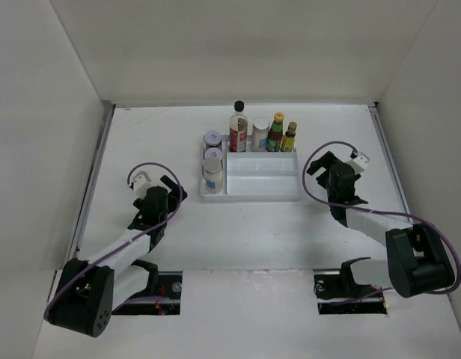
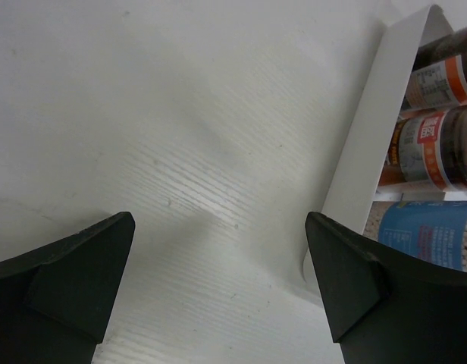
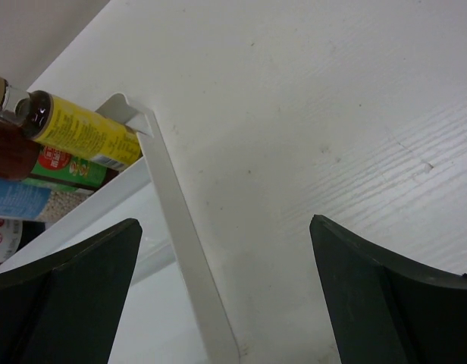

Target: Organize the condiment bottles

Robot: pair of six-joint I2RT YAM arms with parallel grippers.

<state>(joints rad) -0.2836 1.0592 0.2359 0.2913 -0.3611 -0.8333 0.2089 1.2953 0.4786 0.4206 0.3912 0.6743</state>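
Bottles: all seven I'm counting are standing upright inside the white tray (image 1: 249, 197).
Back row: the tall black-capped bottle (image 1: 239, 127), a white-lidded shaker (image 1: 260, 134) and the two yellow-capped sauce bottles (image 1: 276, 132) are lining up side by side, close together.
Left column: two silver-lidded jars (image 1: 212, 139) are sitting one behind the other, with the front shaker (image 1: 213, 173) nearest us.
Left gripper (image 2: 220, 227): hanging low over the table (image 1: 141, 134) just beside the tray's left wall, fingers spread wide, carrying nothing.
Right gripper (image 3: 226, 224): doing the same off the tray's right corner, fingers apart and bare.
Stage: I'm reading this as sorted, with only the getaway left.
Doing it well: each arm is wanting to lift up and outward, away from the tray walls. A sideways brush could be shoving the tray and tipping those slim bottles.
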